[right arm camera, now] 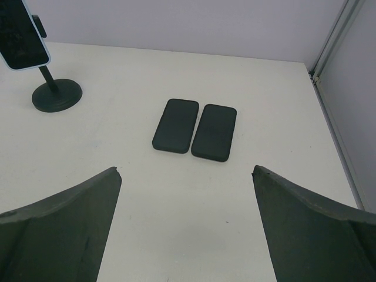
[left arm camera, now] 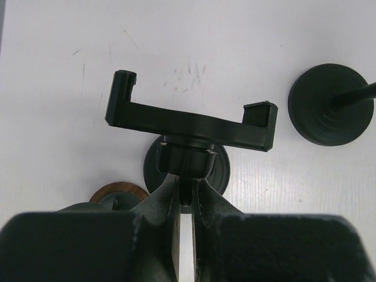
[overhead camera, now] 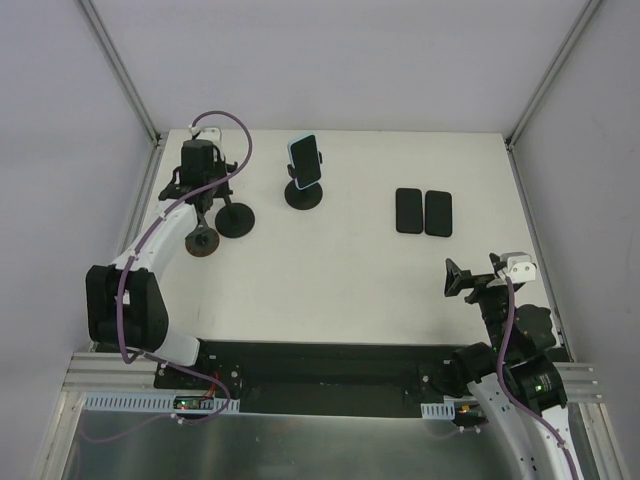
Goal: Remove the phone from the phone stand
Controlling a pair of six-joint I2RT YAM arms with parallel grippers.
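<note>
Left tool (left arm camera: 185,194) pinching empty stand (left arm camera: 191,126); phone (overhead camera: 304,153) in second stand (overhead camera: 304,194)

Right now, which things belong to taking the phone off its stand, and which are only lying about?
Job:
blue-cased phone
phone stand under it

Lying about:
two black phones
empty phone stand
brown disc

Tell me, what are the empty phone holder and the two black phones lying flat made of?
The empty holder looks like hard black plastic: it is dull and moulded, with square edges. The two phones look matte black with rounded corners, maybe in rubbery cases, but I can't be sure.
</note>
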